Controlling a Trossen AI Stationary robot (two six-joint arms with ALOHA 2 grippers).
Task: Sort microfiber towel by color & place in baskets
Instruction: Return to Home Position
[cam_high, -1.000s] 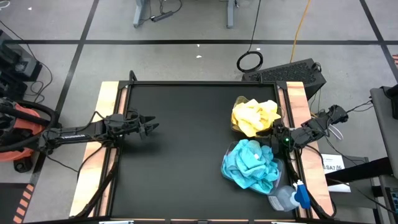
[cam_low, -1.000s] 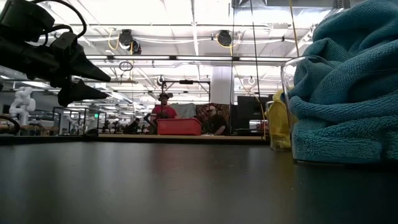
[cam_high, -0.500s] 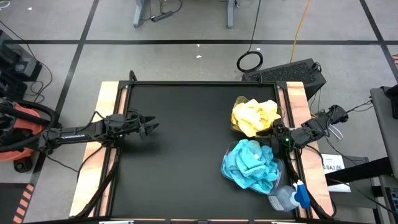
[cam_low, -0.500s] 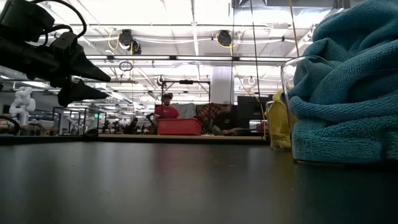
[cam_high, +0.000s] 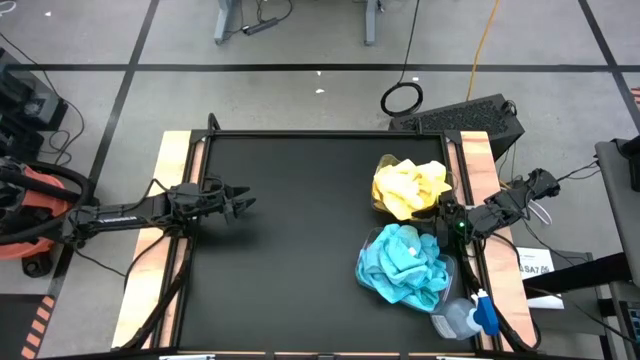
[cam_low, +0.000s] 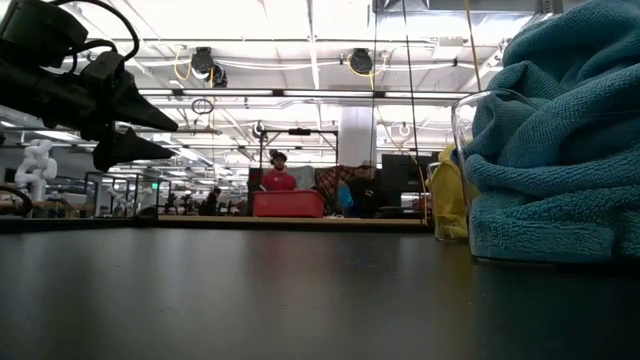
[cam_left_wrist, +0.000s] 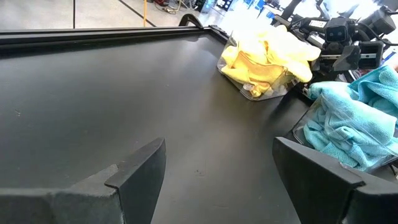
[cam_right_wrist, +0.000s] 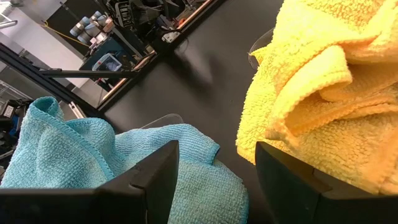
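Bright yellow microfiber towels (cam_high: 410, 186) are heaped in one clear basket (cam_left_wrist: 249, 91) at the table's right, toward the far side. Teal-blue towels (cam_high: 404, 264) fill and overflow the second clear basket (cam_low: 466, 128) nearer the front. My right gripper (cam_high: 441, 214) hovers open at the right edge, between the two heaps. In its wrist view the yellow towels (cam_right_wrist: 323, 81) and the teal towels (cam_right_wrist: 93, 155) lie just ahead of its bare fingers. My left gripper (cam_high: 246, 205) stands open above the table's left side, far from both baskets, with nothing between its fingers (cam_left_wrist: 142, 169).
A grey bottle with a blue cap (cam_high: 468, 316) lies at the front right corner beside the teal basket. A black box-like case sits beyond the far right corner. The black mat (cam_high: 290, 230) between the left gripper and the baskets is bare.
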